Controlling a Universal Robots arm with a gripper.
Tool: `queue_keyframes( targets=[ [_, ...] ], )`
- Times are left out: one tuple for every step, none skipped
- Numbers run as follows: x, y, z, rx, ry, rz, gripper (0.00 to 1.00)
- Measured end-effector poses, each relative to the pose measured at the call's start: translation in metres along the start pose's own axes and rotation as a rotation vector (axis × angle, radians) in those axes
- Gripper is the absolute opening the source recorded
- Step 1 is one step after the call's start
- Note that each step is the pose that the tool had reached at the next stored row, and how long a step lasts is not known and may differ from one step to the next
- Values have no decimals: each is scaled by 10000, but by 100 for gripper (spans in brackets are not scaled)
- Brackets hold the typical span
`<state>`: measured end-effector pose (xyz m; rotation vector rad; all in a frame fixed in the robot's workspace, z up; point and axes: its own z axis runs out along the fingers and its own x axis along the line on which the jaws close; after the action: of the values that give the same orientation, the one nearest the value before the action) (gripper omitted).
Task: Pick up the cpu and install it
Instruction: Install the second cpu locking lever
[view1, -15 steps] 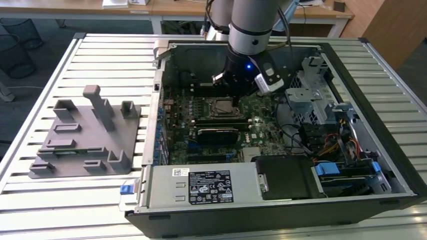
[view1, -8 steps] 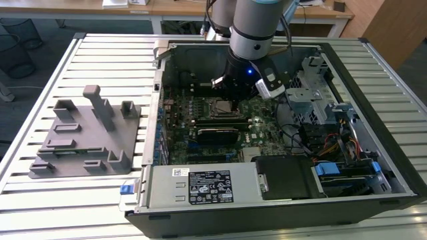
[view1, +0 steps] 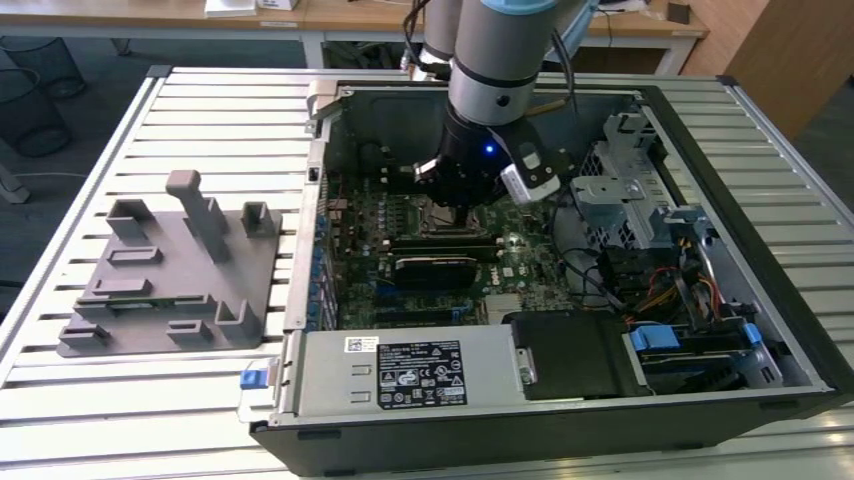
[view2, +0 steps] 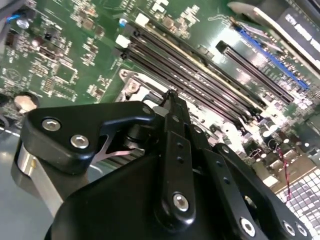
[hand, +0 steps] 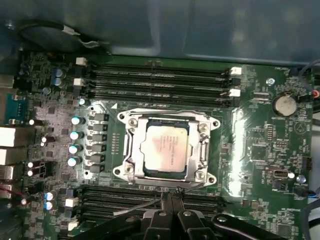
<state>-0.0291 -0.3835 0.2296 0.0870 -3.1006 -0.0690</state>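
Found the cpu (hand: 164, 145) lying flat inside the metal socket frame (hand: 129, 151) on the motherboard (hand: 255, 150), silvery top facing up and edges square to the frame, as needed for the contacts beneath to line up. Judged as seated in place rather than merely resting across the frame, since no corner appeared raised in the first wrist view. Located the gripper (hand: 172, 192) just beside the socket's edge, over the near bank of memory slots (hand: 125, 199), apart from the chip and touching nothing visible. Noted the two fingers (hand: 163, 216) drawn together to a narrow point with nothing between them, so recorded as closed and empty. Seen the same way in the second wrist view: gripper (view2: 171, 96) pinched closed, tips pointing down toward the board at the socket corner. Judged the narrow closed tip as suited to working in the tight space between socket and slots without catching neighbouring parts. Placed, in the exterior view, the gripper (view1: 461, 205) low inside the open computer case (view1: 310, 250), arm descending nearly vertically to clear the case walls. Observed the grey holder tray (view1: 147, 300) on the slatted table (view1: 200, 120) at the exterior view's left, well apart from the case, with no chip apparent on it.
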Motion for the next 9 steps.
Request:
queue_keyframes(
  targets=[
    [34,2,5,-3,0,-2,11],
    [70,4,10,-4,-1,-2,11],
    [102,5,15,-4,-1,-4,11],
    [136,6,19,-4,0,-6,11],
    [170,8,22,-4,0,-3,11],
    [191,8,25,-10,-2,-3,11],
    [198,5,26,-14,-2,-3,11],
    [203,0,28,-21,-2,-5,11],
    [211,-6,29,-24,-2,-4,11]
  ],
)
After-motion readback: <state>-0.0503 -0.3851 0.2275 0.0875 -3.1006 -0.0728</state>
